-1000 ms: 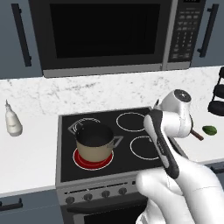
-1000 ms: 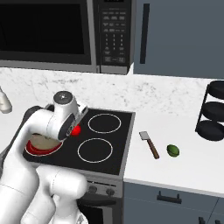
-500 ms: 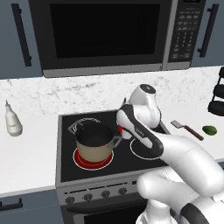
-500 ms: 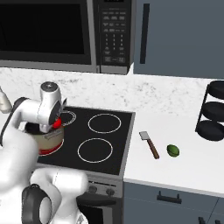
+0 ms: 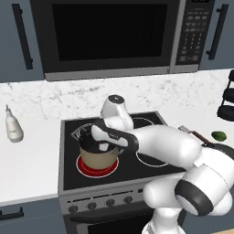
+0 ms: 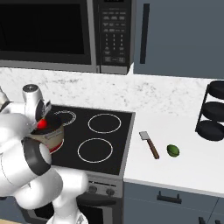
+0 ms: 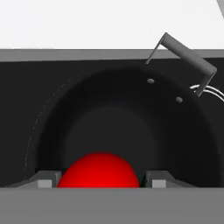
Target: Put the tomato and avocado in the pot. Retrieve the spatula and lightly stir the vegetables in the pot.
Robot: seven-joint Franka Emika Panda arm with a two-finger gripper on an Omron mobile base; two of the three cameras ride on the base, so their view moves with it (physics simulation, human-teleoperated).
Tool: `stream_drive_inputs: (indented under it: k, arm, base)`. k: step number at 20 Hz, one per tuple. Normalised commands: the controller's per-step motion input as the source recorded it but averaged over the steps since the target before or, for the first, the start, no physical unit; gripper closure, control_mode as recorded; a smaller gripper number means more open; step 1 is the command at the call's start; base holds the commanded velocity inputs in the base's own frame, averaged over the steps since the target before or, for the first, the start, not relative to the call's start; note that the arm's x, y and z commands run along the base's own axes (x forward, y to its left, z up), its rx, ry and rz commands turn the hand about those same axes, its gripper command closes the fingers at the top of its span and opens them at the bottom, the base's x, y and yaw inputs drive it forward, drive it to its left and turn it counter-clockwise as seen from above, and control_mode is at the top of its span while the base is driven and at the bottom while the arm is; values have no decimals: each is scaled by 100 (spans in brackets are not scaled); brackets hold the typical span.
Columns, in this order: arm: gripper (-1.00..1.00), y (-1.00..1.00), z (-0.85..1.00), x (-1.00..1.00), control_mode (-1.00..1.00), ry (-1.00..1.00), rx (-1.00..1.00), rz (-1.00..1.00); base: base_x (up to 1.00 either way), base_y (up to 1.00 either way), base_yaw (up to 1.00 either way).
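Your gripper (image 7: pixel 99 180) is pinching the tomato (image 7: pixel 99 170), one dark fingertip (image 7: pixel 47 180) pressed against each side of it, and it hangs directly over the dark mouth of the pot (image 7: pixel 131 127). From the right base camera you see the tomato (image 6: pixel 42 124) as a red spot just above the pot (image 6: pixel 53 139), tucked against the white wrist.

The pot (image 5: pixel 98 156) sits on the glowing red front-left burner (image 5: pixel 97 167) of the black stovetop (image 5: pixel 68 176). The arm drapes across the stovetop from 4 o'clock and hides much of the pot's right side.

Well apart, at 3 o'clock on the white counter (image 6: pixel 183 173), the spatula (image 6: pixel 149 144) lies flat with its pale head pointing away from you, and the avocado (image 6: pixel 173 150) rests just beside its handle. Past them stands a dark tiered rack (image 6: pixel 213 117). At 9 o'clock a small white bottle (image 5: pixel 13 126) stands upright. The microwave (image 5: pixel 107 34) hangs overhead.
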Motion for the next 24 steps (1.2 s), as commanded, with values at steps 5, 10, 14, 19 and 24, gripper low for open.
stream_drive_inputs:
  k: [5, 10, 14, 19, 24]
  arm:
    - [100, 39, -40, 33, -100, 6, -1, -11]
    - [100, 4, -19, 21, -100, 1, 0, -11]
    - [-100, 0, -7, 19, -100, 0, 0, -9]
    - [-100, -12, 13, 2, -100, -4, 0, -4]
    - [-100, -56, 40, -23, -100, -13, 5, 0]
  base:
    - [0, 0, 0]
    - [0, 0, 0]
    - [0, 0, 0]
    - [0, 0, 0]
    - [0, 0, 0]
